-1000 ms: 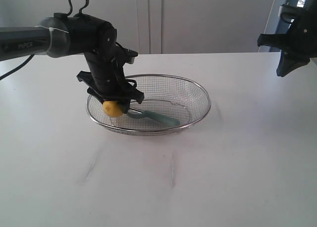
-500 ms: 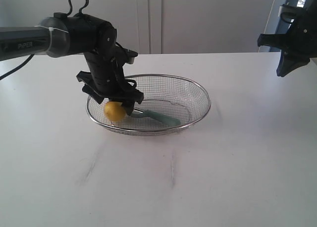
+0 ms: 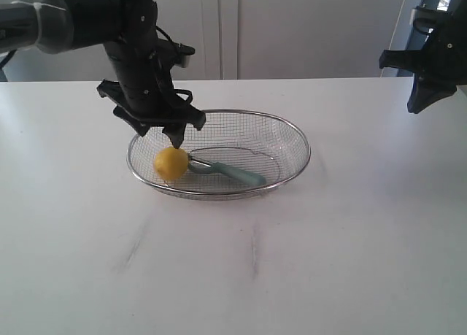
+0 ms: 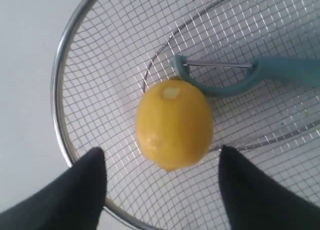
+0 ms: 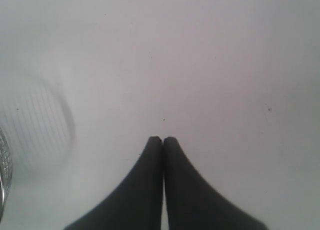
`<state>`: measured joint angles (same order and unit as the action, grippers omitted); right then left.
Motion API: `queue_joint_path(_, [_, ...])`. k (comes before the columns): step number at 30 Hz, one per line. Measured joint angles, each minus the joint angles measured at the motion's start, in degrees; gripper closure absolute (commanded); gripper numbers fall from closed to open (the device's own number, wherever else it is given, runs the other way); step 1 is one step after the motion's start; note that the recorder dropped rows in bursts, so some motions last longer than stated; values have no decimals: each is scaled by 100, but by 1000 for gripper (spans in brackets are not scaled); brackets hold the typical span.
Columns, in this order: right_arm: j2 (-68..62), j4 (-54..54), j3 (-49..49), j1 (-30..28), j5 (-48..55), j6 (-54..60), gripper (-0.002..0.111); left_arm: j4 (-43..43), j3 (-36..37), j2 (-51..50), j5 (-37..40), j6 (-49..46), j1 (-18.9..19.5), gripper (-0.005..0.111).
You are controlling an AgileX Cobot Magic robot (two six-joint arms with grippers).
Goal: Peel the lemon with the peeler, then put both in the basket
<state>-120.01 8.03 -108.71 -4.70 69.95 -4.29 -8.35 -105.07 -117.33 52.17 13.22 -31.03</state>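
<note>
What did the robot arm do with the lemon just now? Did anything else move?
The left gripper let go of the lemon and lifted up and back, away from it, with its jaws open. The lemon now lies on its own in the basket, right by the head of the peeler. The peeler, the basket and the shut right gripper stayed where they were.
</note>
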Motion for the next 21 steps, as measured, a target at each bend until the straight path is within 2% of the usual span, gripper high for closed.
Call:
queue_joint_path(3, [0,0,0,0,0,0,108,-11,0,209,248,-49,31,98])
queue_joint_path(4, [0,0,0,0,0,0,108,-11,0,298,312,-102,90,105])
queue_joint_path(9, [0,0,0,0,0,0,108,-11,0,519,477,-167,334,107])
queue_joint_path(21, [0,0,0,0,0,0,108,13,0,666,1176,-243,1324,107])
